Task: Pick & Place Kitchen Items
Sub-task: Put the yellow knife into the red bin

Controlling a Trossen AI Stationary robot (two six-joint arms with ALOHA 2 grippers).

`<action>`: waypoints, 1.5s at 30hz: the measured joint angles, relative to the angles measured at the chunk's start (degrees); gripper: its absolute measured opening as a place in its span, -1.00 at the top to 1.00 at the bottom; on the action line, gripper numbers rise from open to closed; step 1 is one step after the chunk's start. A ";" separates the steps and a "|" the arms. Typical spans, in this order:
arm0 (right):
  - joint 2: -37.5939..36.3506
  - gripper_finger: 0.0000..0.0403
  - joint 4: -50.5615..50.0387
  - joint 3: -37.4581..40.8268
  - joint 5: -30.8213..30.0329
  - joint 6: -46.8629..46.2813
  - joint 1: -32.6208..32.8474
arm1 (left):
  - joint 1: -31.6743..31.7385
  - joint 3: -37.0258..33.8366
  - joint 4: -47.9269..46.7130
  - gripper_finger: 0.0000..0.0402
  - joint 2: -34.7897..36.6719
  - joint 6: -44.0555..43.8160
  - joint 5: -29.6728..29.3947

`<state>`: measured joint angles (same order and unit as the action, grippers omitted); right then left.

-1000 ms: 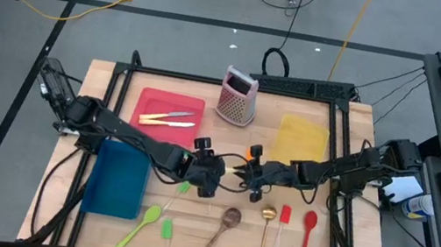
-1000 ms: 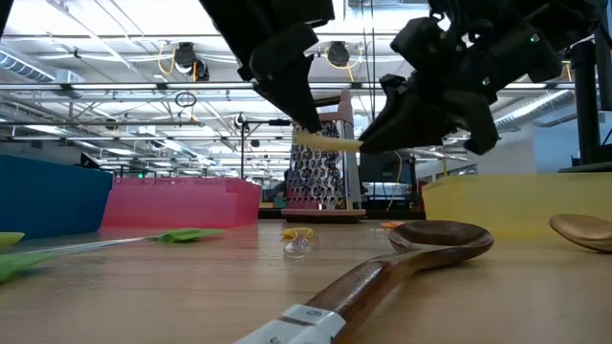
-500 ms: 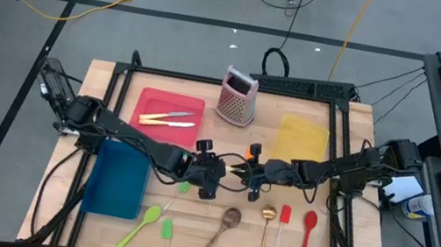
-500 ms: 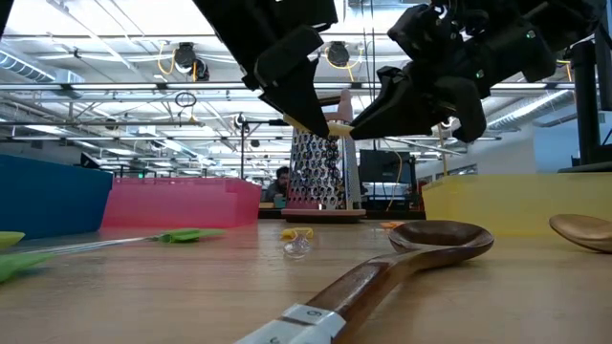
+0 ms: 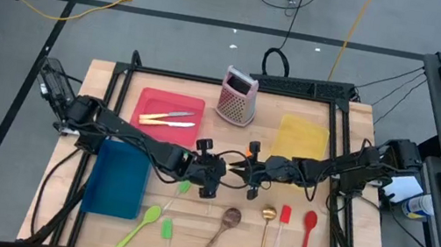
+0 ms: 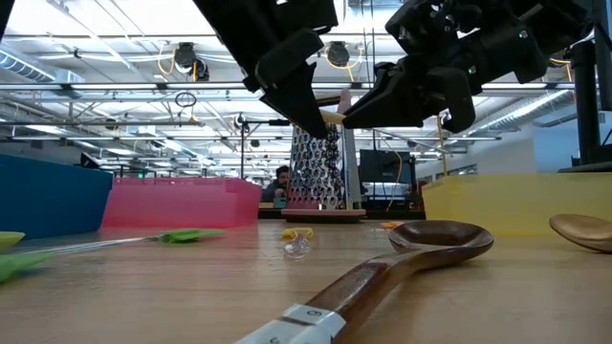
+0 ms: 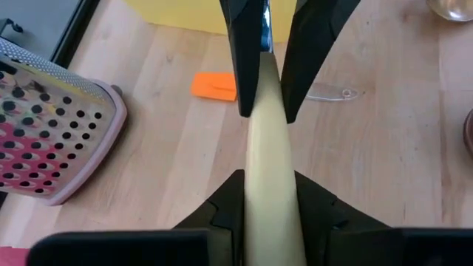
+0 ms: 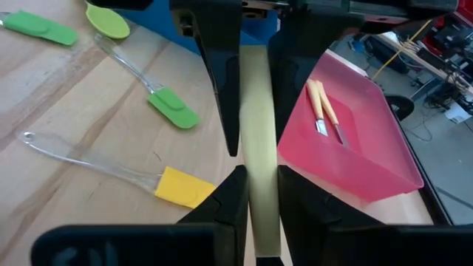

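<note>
A cream-handled knife [image 5: 238, 169] hangs in the air over the table's middle, between my two grippers. My left gripper [image 5: 226, 169] reaches it from the left and my right gripper [image 5: 250, 170] from the right; both are shut on its handle. In the low view only a short piece of the handle [image 6: 332, 118] shows between them. On the wood below lie a yellow spatula [image 8: 181, 186] and an orange spatula [image 7: 214, 86]. Two more cream-handled knives [image 5: 168, 118] lie in the red tray [image 5: 153, 100]. My left gripper pinches the cream handle [image 7: 270, 188] between its two fingers. It comes from the table's left, slanting down, with the fingers along the handle. The knife is clear of the table. My right gripper pinches the same handle [image 8: 259, 188] between its two fingers, coming almost level from the table's right, fingers along it. In the left wrist view its fingertips [image 7: 244, 81] sit at the handle's far end, where a bit of blade [image 7: 267, 33] shows.
A grater [image 5: 237, 96] stands at the back, a yellow tray [image 5: 301, 138] back right, a blue tray [image 5: 116, 178] left. Near the front lie green utensils [image 5: 143, 222], a wooden spoon [image 5: 221, 230], a gold spoon [image 5: 266, 228], a red spatula [image 5: 282, 226] and a red spoon [image 5: 307, 235].
My left gripper has shut on the handle of the knife that my right gripper holds out. My right gripper has tipped a little, and the handle's free end has risen slightly. My right arm has risen a little; my left has barely moved.
</note>
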<state>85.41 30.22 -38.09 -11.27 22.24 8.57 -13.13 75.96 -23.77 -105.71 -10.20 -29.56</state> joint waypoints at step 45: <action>-0.02 0.24 3.55 0.59 3.94 -0.99 12.58 | -0.17 13.57 -54.85 0.60 -0.02 -22.55 -7.27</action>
<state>85.38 33.77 -37.50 -7.33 21.26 21.15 -13.30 89.53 -78.62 -105.73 -32.75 -36.84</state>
